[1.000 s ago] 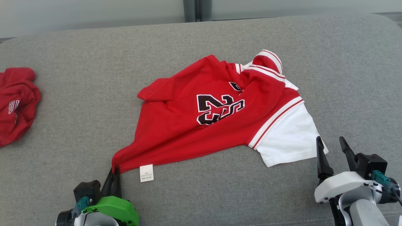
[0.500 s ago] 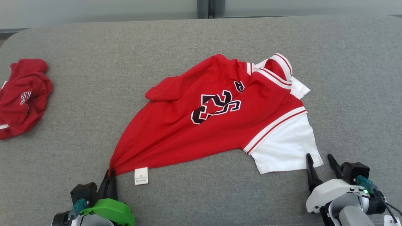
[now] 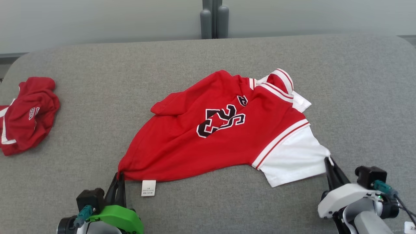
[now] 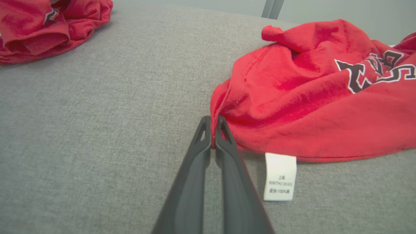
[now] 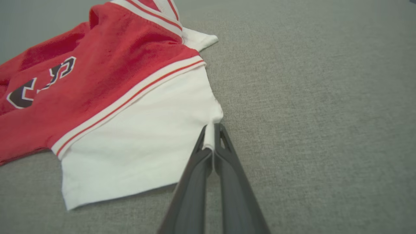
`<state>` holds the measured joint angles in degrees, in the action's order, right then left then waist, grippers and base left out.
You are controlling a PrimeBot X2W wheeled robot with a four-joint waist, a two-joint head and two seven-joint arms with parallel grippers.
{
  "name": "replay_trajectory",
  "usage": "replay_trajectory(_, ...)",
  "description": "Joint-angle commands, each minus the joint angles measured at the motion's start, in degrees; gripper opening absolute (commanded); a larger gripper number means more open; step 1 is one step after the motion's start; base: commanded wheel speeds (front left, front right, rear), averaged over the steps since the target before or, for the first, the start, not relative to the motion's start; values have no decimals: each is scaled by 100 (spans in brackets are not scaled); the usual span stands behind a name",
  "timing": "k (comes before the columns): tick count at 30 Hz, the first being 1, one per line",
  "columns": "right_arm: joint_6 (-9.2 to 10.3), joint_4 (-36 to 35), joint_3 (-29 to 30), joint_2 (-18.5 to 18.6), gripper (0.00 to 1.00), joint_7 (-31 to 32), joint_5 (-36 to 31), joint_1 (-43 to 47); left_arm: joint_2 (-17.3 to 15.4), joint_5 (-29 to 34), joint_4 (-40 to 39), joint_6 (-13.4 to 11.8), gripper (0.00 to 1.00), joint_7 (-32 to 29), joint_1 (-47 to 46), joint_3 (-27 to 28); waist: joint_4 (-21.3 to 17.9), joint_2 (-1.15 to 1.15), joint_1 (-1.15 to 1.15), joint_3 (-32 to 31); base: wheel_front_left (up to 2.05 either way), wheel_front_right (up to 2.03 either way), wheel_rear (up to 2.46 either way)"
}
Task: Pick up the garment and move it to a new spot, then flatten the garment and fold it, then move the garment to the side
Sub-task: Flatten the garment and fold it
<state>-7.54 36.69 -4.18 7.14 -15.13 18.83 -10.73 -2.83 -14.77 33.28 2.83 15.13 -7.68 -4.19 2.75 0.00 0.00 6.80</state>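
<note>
Directly ahead, the red-and-white numbered cotton jersey lies lengthwise across the grey fabric surface between my hands: left gripper clamped on its red corner, right gripper pinching its white corner.

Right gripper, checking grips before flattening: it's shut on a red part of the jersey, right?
Not quite: the right gripper is shut on a white part of the jersey, the corner of its white sleeve. The right wrist view shows this.
</note>
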Motion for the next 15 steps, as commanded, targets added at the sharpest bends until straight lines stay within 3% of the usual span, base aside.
replay_trajectory(1, 9, -398, 109, 57, 0, -3, 84, -14, -16, 134, -156, 48, 0, 0, -13, -44, -63, 0, 0, -296, 0, 0, 0)
replay_trajectory(7, 9, -1457, 328, 175, 0, -2, 302, -423, -118, 293, -587, 223, 0, 0, -581, -25, -92, 0, 0, -385, 0, 0, 0)
replay_trajectory(12, 9, -1983, 197, 625, 0, 0, 405, -1509, -578, 434, -834, 372, 0, -57, -1920, -138, -130, 0, 0, -55, 0, 0, 0)
replay_trajectory(15, 9, -2189, 155, 1050, 0, 201, 432, -2818, -1042, 563, -1067, 428, 0, -433, -3319, -315, -140, 0, 0, 459, 0, 0, 0)
